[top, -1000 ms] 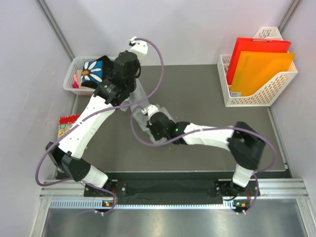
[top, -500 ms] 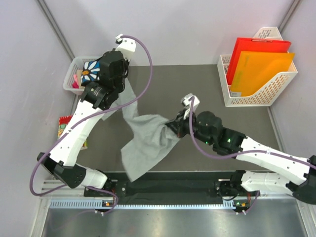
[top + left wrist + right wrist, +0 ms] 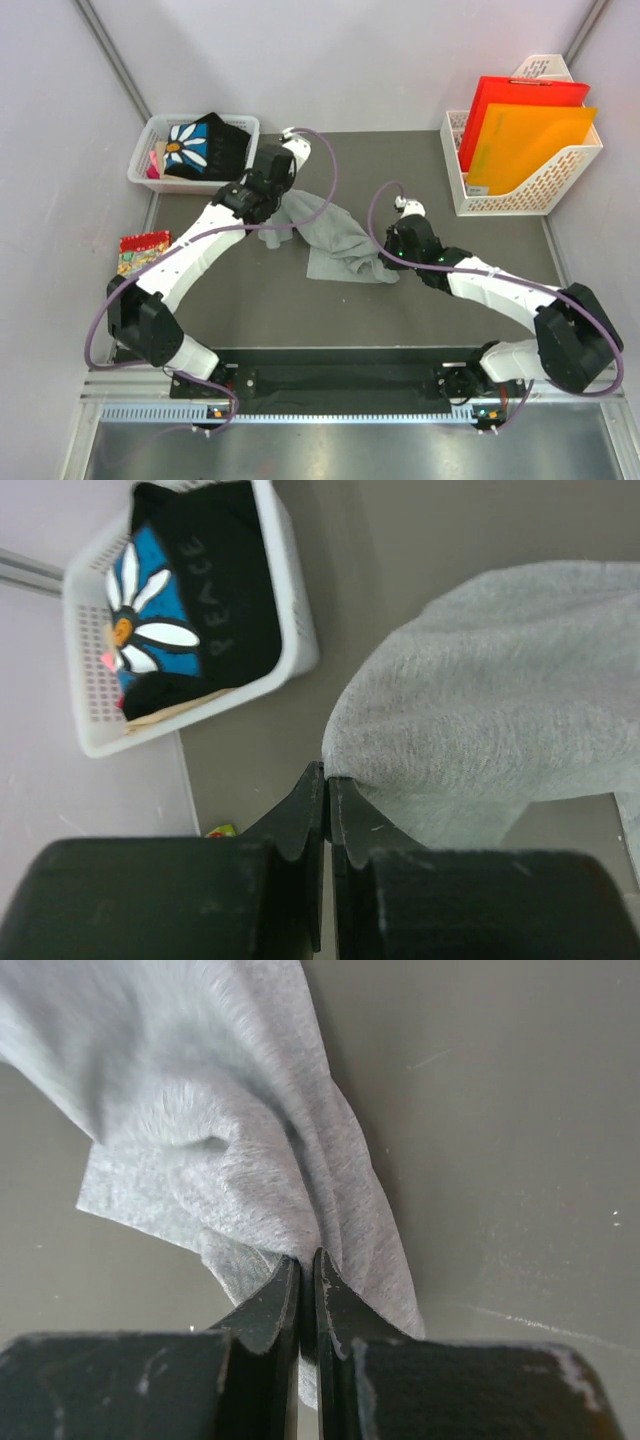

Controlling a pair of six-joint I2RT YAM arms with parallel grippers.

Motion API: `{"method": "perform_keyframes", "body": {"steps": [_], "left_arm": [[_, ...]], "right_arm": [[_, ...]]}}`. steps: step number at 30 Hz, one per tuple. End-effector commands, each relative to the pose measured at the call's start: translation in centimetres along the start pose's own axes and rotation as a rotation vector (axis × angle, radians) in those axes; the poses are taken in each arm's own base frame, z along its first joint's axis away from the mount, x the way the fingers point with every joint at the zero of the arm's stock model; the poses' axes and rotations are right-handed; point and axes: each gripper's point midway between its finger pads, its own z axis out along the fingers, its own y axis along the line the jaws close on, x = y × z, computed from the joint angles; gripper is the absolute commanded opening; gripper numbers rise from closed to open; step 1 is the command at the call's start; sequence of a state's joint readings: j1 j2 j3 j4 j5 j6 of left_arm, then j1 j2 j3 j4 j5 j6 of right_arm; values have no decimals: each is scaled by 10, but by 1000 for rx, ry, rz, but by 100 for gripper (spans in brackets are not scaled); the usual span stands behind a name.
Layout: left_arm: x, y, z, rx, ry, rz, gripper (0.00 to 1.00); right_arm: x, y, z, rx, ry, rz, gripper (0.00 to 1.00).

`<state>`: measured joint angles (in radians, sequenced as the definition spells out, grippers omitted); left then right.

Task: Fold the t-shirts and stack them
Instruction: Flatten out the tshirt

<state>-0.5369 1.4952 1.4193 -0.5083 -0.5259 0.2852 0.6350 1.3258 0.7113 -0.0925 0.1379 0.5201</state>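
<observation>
The light grey t-shirt (image 3: 335, 238) is held up over the dark table, between the two arms. My left gripper (image 3: 275, 212) is at the shirt's left end. In the left wrist view the left gripper (image 3: 327, 777) is shut, with the edge of the grey t-shirt (image 3: 500, 710) pinched at its tips. My right gripper (image 3: 388, 252) is at the shirt's right end. The right wrist view shows the right gripper (image 3: 307, 1260) shut on a bunched fold of the grey t-shirt (image 3: 220, 1130). The black daisy-print t-shirt (image 3: 210, 145) (image 3: 215, 600) sits in the white basket (image 3: 150, 128) (image 3: 292, 630) at the back left.
A white file rack (image 3: 545, 185) with red and orange folders stands at the back right. A small red patterned packet (image 3: 140, 252) lies at the table's left edge. Grey walls close in on both sides.
The grey t-shirt, still held up between the grippers, is now bunched. The left gripper swung right and toward the front, away from the basket; the right arm moved to the right.
</observation>
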Motion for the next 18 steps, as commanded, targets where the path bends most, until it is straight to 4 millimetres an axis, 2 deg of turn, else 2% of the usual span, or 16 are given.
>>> {"method": "perform_keyframes", "body": {"steps": [1,4,5,7,8,9,10,12,13,16,18], "left_arm": [[-11,2,-18,35,-86,-55,0],[0,-2,-39,107,-96,-41,0],[-3,5,-55,117,-132,-54,0],[5,2,-71,172,-139,-44,0],[3,9,-87,179,-167,-56,0],[10,9,-95,199,-153,-56,0],[7,11,-110,235,-179,-62,0],[9,13,-124,285,-188,-66,0],[12,10,-135,335,-190,-65,0],[20,0,-151,429,-180,-52,0],[22,3,-156,438,-189,-51,0]], "right_arm": [[-32,18,-22,-81,-100,23,0],[-32,36,-56,-166,-111,-32,0],[-36,41,-76,-204,-134,-51,0],[-39,53,-103,-261,-155,-61,0],[-40,53,-125,-291,-174,-59,0],[-42,55,-138,-310,-186,-53,0],[-45,59,-159,-357,-218,-44,0],[-37,55,-177,-376,-196,-24,0],[-34,57,-193,-424,-202,-12,0],[-16,57,-214,-490,-151,43,0],[-7,56,-219,-506,-124,90,0]]}}
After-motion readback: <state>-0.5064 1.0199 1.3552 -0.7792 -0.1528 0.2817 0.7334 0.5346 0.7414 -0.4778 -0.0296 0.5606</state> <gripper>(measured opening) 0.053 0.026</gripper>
